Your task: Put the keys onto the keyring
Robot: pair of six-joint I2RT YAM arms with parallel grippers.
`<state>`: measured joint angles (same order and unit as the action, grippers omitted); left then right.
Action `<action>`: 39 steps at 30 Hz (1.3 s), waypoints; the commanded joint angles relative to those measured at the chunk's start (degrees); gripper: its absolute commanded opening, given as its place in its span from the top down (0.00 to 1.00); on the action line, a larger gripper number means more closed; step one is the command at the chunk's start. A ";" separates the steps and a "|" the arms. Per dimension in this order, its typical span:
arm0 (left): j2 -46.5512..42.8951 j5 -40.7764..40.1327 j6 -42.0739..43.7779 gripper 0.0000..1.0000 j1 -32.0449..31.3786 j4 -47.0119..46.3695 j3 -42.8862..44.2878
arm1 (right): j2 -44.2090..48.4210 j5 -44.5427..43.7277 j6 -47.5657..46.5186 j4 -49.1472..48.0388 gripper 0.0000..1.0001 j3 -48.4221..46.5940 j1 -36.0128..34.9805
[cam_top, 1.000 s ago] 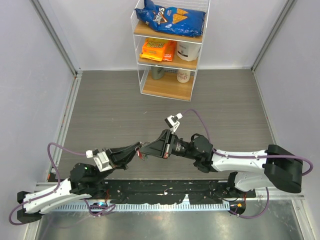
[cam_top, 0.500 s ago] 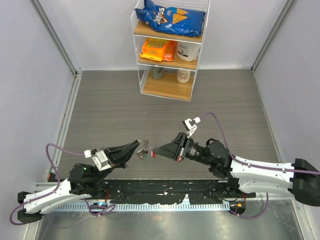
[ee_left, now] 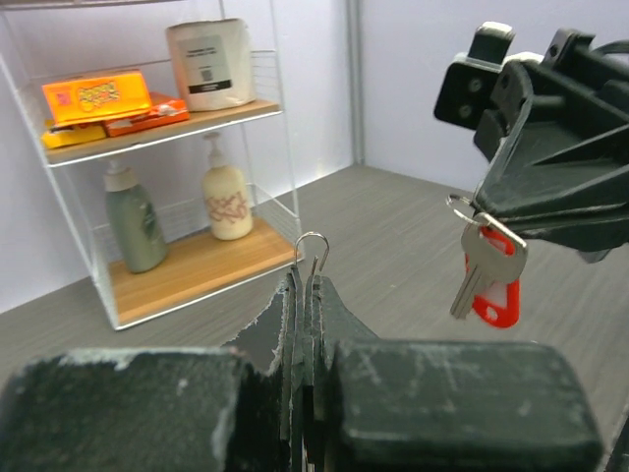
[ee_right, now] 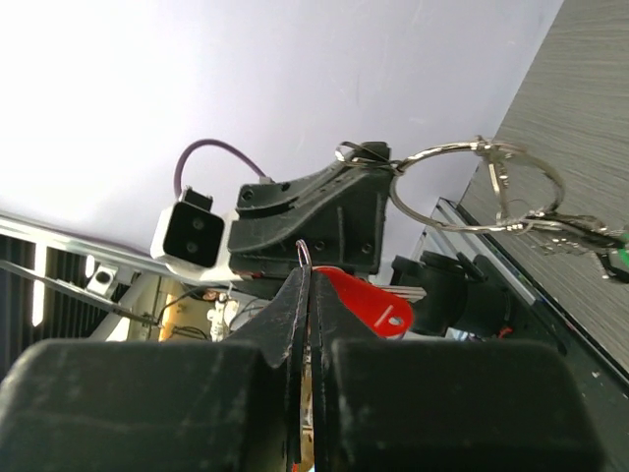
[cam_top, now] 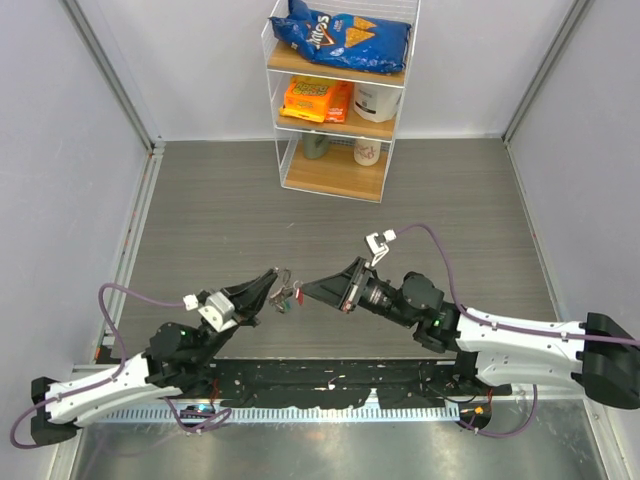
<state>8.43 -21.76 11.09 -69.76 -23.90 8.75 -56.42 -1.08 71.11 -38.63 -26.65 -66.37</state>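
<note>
My left gripper [cam_top: 272, 284] is shut on the keyring [cam_top: 287, 278], a thin silver wire ring. In the left wrist view only the ring's top loop [ee_left: 312, 246] sticks up from the shut left gripper [ee_left: 307, 285]. The right wrist view shows the whole keyring [ee_right: 477, 187], with a green-headed key [ee_right: 611, 258] hanging from it. My right gripper [cam_top: 308, 290] is shut on the small loop of a silver key with a red tag [ee_left: 494, 300], which dangles below it. This red-tagged key [ee_right: 369, 303] hangs a short way right of the keyring, apart from it.
A white wire shelf rack [cam_top: 335, 150] stands at the back of the table with a chip bag, orange boxes and bottles. Grey walls close in both sides. Both arms meet near the table's front edge, above the black rail.
The right gripper pulled back to the right with the red-tagged key, then came in close to the keyring again. The left gripper shifted slightly toward the shelf rack.
</note>
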 commanded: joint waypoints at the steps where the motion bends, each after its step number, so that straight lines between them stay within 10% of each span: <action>1: 2.20 -5.92 7.00 1.00 -0.12 -9.75 1.00 | -2.37 -3.40 2.71 -1.97 0.94 -5.59 -0.16; 39: 2.03 -1.88 13.87 1.00 -0.12 -22.15 -4.71 | -17.05 -2.88 11.33 -5.22 0.94 -14.13 1.42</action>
<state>10.09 -24.84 24.21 -69.76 -40.49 3.90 -72.29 -3.92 80.77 -40.73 -37.67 -65.21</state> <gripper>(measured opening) 0.029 0.062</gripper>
